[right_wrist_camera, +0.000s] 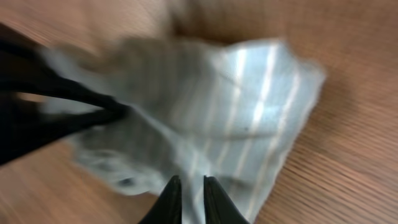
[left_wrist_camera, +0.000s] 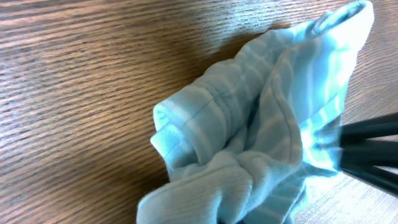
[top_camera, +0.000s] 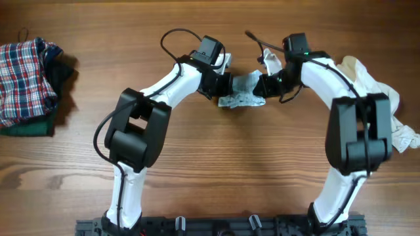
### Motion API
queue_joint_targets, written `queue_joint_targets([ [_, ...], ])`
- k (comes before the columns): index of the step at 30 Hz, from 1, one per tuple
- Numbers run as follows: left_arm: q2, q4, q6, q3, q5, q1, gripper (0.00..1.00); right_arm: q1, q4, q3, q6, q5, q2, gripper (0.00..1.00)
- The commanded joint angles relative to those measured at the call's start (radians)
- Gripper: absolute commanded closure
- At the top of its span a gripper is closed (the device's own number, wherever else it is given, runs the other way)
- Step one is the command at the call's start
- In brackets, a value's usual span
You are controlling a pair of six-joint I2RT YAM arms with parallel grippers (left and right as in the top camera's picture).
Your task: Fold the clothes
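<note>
overhead: plaid pile (top_camera: 25,69) far left – only here | left gripper (top_camera: 226,84) clamps striped garment (left_wrist_camera: 261,130) | right gripper (right_wrist_camera: 188,186) fingers slightly apart, straddling it

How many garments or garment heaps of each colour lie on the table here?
Pale blue striped garment: 1
Red-blue plaid garment: 1
Dark green garment: 1
Cream heap, number of pieces unclear: 1
Total: 4
</note>
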Motion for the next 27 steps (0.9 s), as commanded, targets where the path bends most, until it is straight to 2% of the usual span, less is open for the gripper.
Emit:
queue_joint_targets([
  [1, -0.060, -0.014, 0.025, -0.010, -0.040, 0.010, 0.96, -0.006, -0.002, 0.058, 0.103, 0.048, -0.224, 0.84],
  [2, -0.073, -0.017, 0.025, -0.010, -0.041, 0.011, 0.96, -0.012, -0.003, 0.058, 0.146, 0.089, -0.266, 0.80],
  [3, -0.093, -0.018, 0.025, -0.010, -0.064, 0.011, 0.96, -0.023, -0.013, 0.058, 0.192, 0.155, -0.320, 0.71],
  [4, -0.118, -0.020, 0.025, -0.010, -0.092, 0.011, 0.96, -0.029, -0.026, 0.058, 0.204, 0.208, -0.348, 0.66],
  [9, -0.192, -0.021, 0.024, -0.008, -0.191, 0.023, 0.96, -0.034, -0.089, 0.056, 0.205, 0.295, -0.365, 0.63],
  [10, -0.205, -0.020, 0.021, -0.008, -0.197, 0.039, 0.96, -0.034, -0.090, 0.056, 0.206, 0.296, -0.365, 0.59],
  [13, -0.234, -0.016, -0.010, -0.003, -0.197, 0.097, 0.96, -0.034, -0.089, 0.056, 0.204, 0.308, -0.365, 0.32],
  [14, -0.243, -0.017, -0.032, 0.011, -0.197, 0.134, 0.96, -0.034, -0.090, 0.056, 0.203, 0.328, -0.365, 0.06],
  [15, -0.248, -0.018, -0.037, 0.022, -0.197, 0.161, 0.96, -0.034, -0.091, 0.056, 0.203, 0.342, -0.365, 0.00],
  [17, -0.257, -0.027, -0.038, 0.048, -0.196, 0.221, 0.96, -0.034, -0.092, 0.056, 0.201, 0.344, -0.365, 0.01],
  [22, -0.340, 0.014, -0.155, 0.071, -0.196, 0.418, 0.96, -0.034, -0.055, 0.056, 0.201, 0.344, -0.365, 0.00],
  [24, -0.387, 0.047, -0.236, 0.071, -0.193, 0.523, 0.96, -0.034, -0.047, 0.056, 0.201, 0.344, -0.364, 0.01],
  [27, -0.443, 0.062, -0.271, 0.071, -0.192, 0.707, 0.96, -0.034, -0.047, 0.056, 0.201, 0.344, -0.364, 0.00],
])
